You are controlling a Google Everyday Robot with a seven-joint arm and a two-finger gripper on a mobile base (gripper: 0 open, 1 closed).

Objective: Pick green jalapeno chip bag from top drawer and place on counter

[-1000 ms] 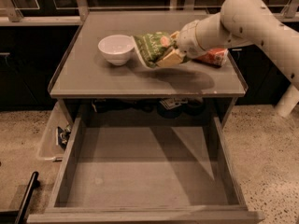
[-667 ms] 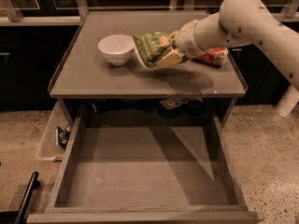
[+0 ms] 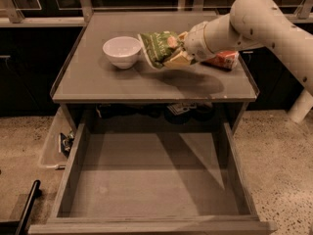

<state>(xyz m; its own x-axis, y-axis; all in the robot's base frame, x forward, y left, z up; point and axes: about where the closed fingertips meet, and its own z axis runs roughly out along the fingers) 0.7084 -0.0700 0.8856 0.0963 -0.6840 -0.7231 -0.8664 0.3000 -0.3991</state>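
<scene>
The green jalapeno chip bag (image 3: 157, 47) is in my gripper (image 3: 177, 52), over the middle of the gray counter (image 3: 98, 82), just right of a white bowl. The gripper is opening at the bag's right side, with the white arm reaching in from the upper right. The bag hangs low over the counter; I cannot tell if it touches. The top drawer (image 3: 146, 190) is pulled fully open below the counter, and its flat gray bottom holds nothing.
A white bowl (image 3: 122, 51) stands on the counter left of the bag. A red snack bag (image 3: 222, 60) lies on the counter under my arm. A small clear side bin (image 3: 56, 146) hangs left of the drawer. Speckled floor surrounds the cabinet.
The bag and gripper have hardly moved; they stay over the counter beside the bowl.
</scene>
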